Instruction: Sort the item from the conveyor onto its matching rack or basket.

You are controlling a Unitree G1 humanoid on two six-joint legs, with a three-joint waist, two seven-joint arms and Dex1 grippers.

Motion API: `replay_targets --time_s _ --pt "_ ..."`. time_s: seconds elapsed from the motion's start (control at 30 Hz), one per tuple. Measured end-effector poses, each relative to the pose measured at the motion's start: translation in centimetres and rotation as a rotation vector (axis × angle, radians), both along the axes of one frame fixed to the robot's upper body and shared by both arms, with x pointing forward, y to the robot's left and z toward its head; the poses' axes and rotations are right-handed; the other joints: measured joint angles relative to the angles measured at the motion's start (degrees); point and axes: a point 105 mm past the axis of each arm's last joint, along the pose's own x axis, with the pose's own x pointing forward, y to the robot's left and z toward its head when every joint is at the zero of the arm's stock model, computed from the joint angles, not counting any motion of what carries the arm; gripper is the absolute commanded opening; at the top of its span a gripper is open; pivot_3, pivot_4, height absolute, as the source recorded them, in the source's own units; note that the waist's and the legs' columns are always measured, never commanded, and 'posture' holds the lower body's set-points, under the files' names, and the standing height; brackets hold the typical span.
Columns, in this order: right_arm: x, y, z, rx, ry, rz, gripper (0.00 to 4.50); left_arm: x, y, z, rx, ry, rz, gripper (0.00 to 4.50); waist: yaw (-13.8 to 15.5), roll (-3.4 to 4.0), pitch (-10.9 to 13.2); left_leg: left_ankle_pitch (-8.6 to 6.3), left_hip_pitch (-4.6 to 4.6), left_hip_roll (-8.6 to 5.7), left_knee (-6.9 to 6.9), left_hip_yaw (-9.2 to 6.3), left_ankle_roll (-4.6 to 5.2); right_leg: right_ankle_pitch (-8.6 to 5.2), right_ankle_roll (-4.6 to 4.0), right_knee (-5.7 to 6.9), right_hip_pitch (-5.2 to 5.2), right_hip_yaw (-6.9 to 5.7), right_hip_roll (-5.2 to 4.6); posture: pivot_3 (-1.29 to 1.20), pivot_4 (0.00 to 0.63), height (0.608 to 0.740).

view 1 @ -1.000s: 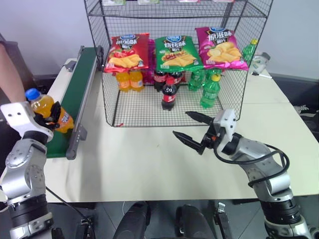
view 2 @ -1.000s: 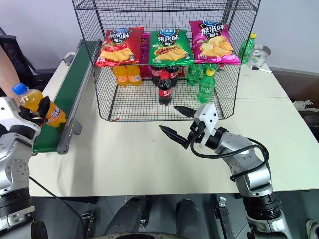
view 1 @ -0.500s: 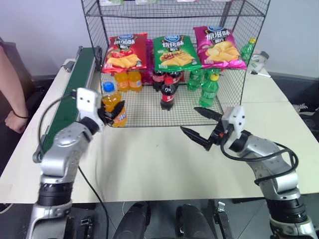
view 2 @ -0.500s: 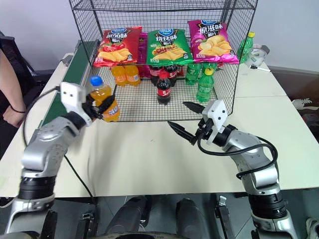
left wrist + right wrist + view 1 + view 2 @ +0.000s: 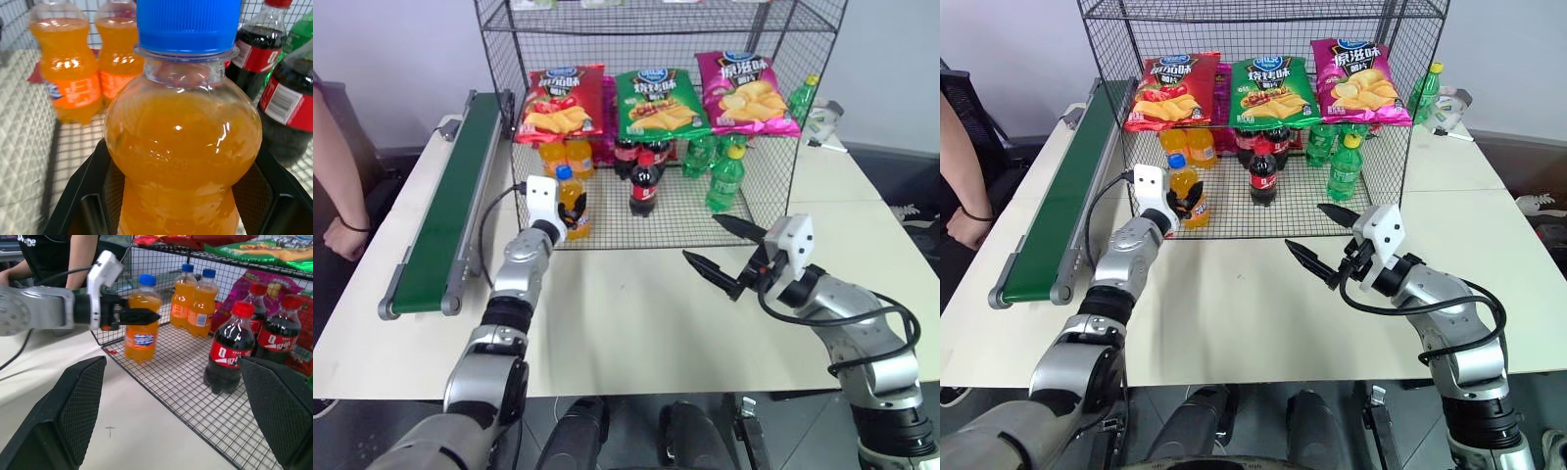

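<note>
The item, an orange soda bottle [image 5: 572,200] with a blue cap, stands upright at the front left corner of the rack's [image 5: 676,221] bottom mesh floor. My left gripper [image 5: 570,207] is shut on it around the middle, and in the left wrist view its black fingers [image 5: 78,205] flank the bottle [image 5: 183,147]. The right wrist view shows the same bottle [image 5: 142,330] at the mesh edge; I cannot tell whether its base touches. My right gripper [image 5: 702,239] hangs open and empty over the table in front of the rack. The conveyor [image 5: 450,211] lies bare along the table's left side.
Two orange soda bottles [image 5: 566,157] stand at the rack's back left, with cola bottles [image 5: 644,184] at centre and green bottles [image 5: 724,181] to the right. Chip bags [image 5: 658,103] lie on the tier above. A person's arm [image 5: 342,186] is at the far left.
My left arm swung right and forward from the conveyor's near end, carrying the orange bottle to the rack's bottom tier. The right gripper drifted slightly right, still open.
</note>
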Motion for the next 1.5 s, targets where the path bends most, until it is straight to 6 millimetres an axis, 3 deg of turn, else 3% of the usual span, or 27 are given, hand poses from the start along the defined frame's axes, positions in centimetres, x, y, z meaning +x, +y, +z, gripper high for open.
replay_targets --time_s 0.33,0.47,0.73,0.97,1.1,1.3,1.5 --pt "0.0 0.0 0.2 -0.003 -0.007 -0.008 4.5 0.4 0.7 -0.7 -0.001 -0.044 0.082 2.4 0.1 0.0 0.0 0.01 0.01 -0.02 0.04 0.0 0.01 0.0 0.01 0.1 0.0 -0.01 0.06 0.0 0.15 0.74" --pt "0.0 0.0 0.2 -0.004 -0.01 -0.007 4.5 0.4 0.8 -0.8 -0.035 -0.042 0.079 4.4 0.1 0.0 0.0 0.01 0.01 -0.03 0.05 0.0 0.01 0.0 0.01 0.11 0.01 -0.01 0.06 0.0 0.15 0.74" --pt "0.0 -0.1 0.2 -0.012 -0.005 -0.007 4.5 0.1 0.8 0.0 -0.049 -0.092 0.05 4.4 0.0 0.0 0.0 0.01 0.03 -0.03 0.06 0.0 0.01 0.0 0.01 0.15 0.01 -0.01 0.07 0.0 0.15 0.74" --pt "0.0 -0.1 0.2 -0.012 0.008 -0.004 4.5 -2.0 1.6 -1.1 -0.025 -0.078 0.007 4.4 -0.1 0.02 0.0 0.02 0.05 -0.01 0.06 -0.01 0.0 0.0 0.0 0.18 0.0 0.02 0.08 0.0 0.15 0.74" --pt "-0.2 0.1 0.4 -0.008 0.003 0.006 4.5 -3.0 2.7 -0.2 -0.003 -0.081 0.011 4.4 0.0 0.02 0.0 0.01 0.05 -0.01 0.06 -0.01 0.0 0.0 0.0 0.18 0.0 0.02 0.07 0.0 0.15 0.74" --pt "-0.2 0.1 0.4 -0.011 0.008 0.007 4.5 -5.8 4.4 0.7 0.041 -0.054 -0.033 4.4 -0.1 0.04 0.0 0.01 0.07 0.01 0.04 -0.01 -0.01 -0.01 -0.01 0.18 0.01 0.05 0.03 0.0 0.15 0.74" --pt "-0.2 -0.3 0.6 -0.018 0.003 0.003 4.5 -9.4 6.6 3.5 0.099 -0.035 -0.155 4.4 -0.2 0.09 -0.1 0.01 0.09 0.06 0.02 -0.02 -0.02 -0.02 -0.04 0.18 0.01 0.06 0.0 0.0 0.15 0.74"
